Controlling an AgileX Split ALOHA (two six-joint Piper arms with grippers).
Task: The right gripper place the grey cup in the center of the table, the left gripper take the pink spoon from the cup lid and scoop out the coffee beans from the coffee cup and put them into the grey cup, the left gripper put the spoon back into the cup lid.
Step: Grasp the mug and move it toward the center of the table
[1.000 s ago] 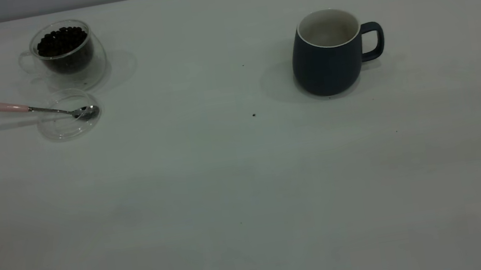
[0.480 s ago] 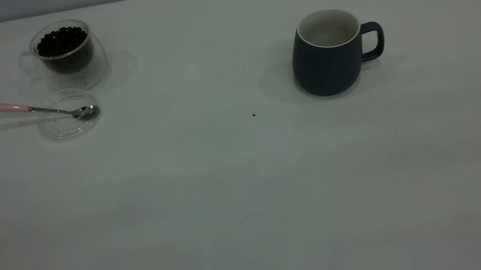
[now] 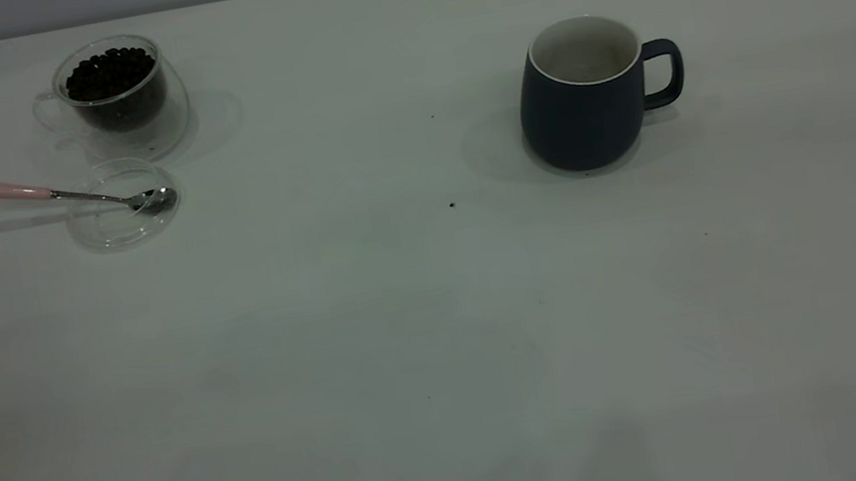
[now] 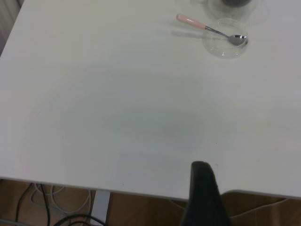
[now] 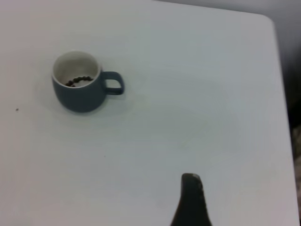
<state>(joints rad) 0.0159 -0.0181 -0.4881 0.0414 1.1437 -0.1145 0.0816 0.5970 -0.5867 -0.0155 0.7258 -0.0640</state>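
While the pink spoon (image 3: 69, 195) lies in the cup lid (image 3: 122, 204), claw openings can't be judged.

Only one finger of each end effector shows, the left end effector (image 4: 203, 197) and the right end effector (image 5: 192, 200).

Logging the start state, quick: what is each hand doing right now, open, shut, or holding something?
Left hand: cannot be told; holds nothing, far from the pink spoon.
Right hand: cannot be told; holds nothing, away from the grey cup.
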